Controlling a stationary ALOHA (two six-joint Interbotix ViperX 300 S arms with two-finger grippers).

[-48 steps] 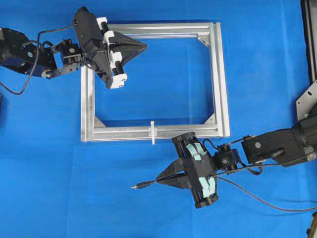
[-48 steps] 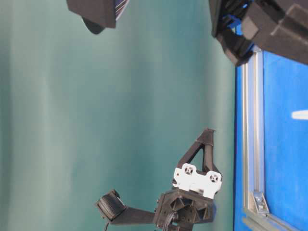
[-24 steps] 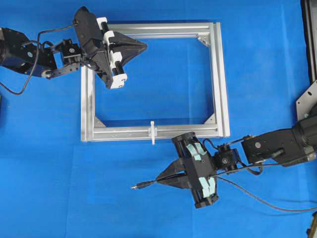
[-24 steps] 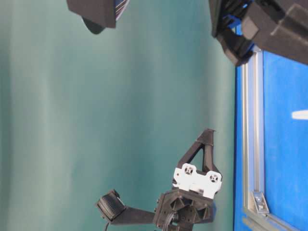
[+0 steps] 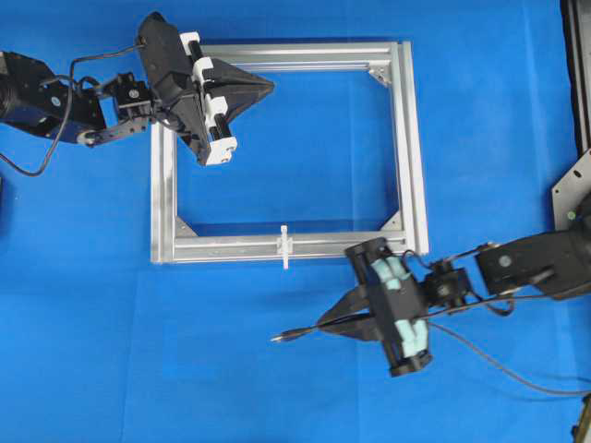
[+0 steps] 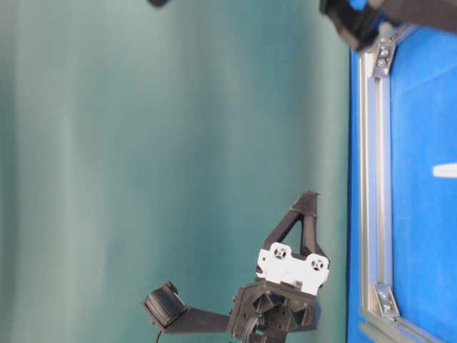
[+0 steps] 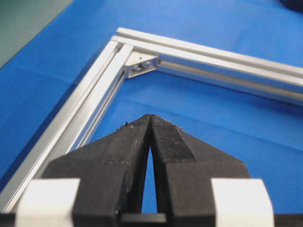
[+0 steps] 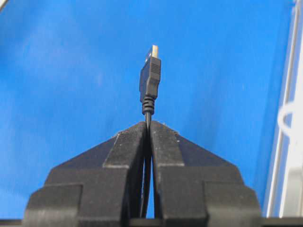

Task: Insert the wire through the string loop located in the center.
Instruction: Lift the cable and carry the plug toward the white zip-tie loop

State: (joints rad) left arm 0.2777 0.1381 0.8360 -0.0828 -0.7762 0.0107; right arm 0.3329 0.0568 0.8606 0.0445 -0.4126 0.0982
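Both grippers are clamped: right gripper (image 5: 325,325) pinching the wire (image 5: 288,336), left gripper (image 5: 268,86) empty at ten o'clock, string loop (image 5: 285,245) unthreaded.

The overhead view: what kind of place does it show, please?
Probably a robot test bench in a laboratory: a table covered in blue cloth, a bare aluminium frame with a small string loop, and two robot arms, the right tool holding a wire.

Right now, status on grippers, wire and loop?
Right gripper shut on wire, plug forward. Left gripper shut, empty, over frame corner. String loop unthreaded; nothing between plug and loop.
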